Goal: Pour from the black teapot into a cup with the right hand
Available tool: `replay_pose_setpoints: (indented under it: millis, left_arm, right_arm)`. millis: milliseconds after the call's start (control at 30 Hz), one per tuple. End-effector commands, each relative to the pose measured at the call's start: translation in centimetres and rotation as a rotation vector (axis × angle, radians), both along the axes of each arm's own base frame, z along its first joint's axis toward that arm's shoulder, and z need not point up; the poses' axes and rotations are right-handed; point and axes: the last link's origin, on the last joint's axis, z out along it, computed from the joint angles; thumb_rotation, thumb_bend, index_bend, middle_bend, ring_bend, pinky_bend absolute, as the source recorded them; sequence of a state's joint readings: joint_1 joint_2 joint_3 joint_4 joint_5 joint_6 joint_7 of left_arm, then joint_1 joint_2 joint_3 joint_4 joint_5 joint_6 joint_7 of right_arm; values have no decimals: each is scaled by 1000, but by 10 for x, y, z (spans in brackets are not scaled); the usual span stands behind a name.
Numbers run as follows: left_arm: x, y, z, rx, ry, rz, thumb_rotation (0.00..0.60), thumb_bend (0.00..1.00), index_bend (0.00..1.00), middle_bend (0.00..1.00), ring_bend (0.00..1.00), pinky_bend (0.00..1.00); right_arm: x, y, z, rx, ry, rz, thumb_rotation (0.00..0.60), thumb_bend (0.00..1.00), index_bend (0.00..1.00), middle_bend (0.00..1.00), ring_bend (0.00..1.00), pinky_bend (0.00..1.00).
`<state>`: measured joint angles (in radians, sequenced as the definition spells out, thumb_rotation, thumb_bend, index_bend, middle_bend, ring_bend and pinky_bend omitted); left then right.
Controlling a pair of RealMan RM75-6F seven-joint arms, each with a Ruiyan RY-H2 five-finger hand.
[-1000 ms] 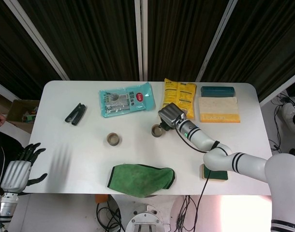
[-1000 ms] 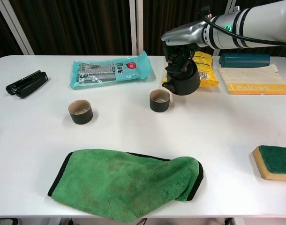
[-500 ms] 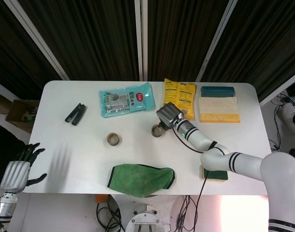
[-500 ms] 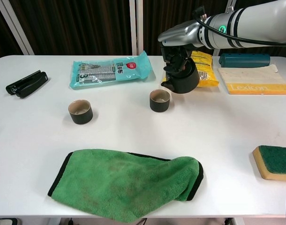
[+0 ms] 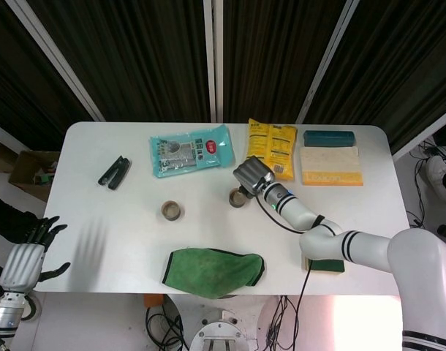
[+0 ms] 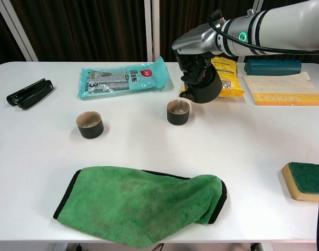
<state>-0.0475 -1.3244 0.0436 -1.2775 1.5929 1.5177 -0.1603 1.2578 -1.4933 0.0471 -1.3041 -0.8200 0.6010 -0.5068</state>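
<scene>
1. Over mid worktop (image 6: 243,157), R robot hand (image 6: 197,65) grasps the teapot (image 6: 204,88) from above; pot hangs under the palm, clear of the surface.
2. Key relation: spout points down-left, its tip just above the near rim of the right cup (image 6: 178,112). A thin stream seems to run from spout into the cup in chest view; too small to tell in head view.
3. Pot tilts toward the cup; its body sits up-right of the cup, so pour axis runs from robot hand down-left to cup.
4. L robot hand (image 5: 22,263) hangs off the worktop's left edge, fingers spread, holding nothing, well apart from both cups. R is far nearer.
5. Second cup (image 6: 89,124) stands further left, untouched.
6. Judgement: pour is under way; next needs steady tilt, spout kept over the rim, or it spills onto the worktop near the cloth (image 6: 144,204).
</scene>
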Motion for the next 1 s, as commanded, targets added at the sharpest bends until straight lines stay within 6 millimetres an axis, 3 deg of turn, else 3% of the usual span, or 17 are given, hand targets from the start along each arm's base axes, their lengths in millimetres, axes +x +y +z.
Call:
replay_pose_setpoints:
  millis: [33, 1000]
  left_arm:
    - [-1, 0, 0, -1, -1, 1, 600, 130, 213, 86, 74, 226]
    - [-2, 0, 0, 1, -4, -1, 600, 130, 213, 86, 74, 226]
  right_arm:
    - [1, 1, -1, -1, 3, 5, 600, 526, 1000, 1000, 970, 545]
    - [3, 3, -2, -23, 39, 27, 600, 528, 1000, 1000, 970, 546]
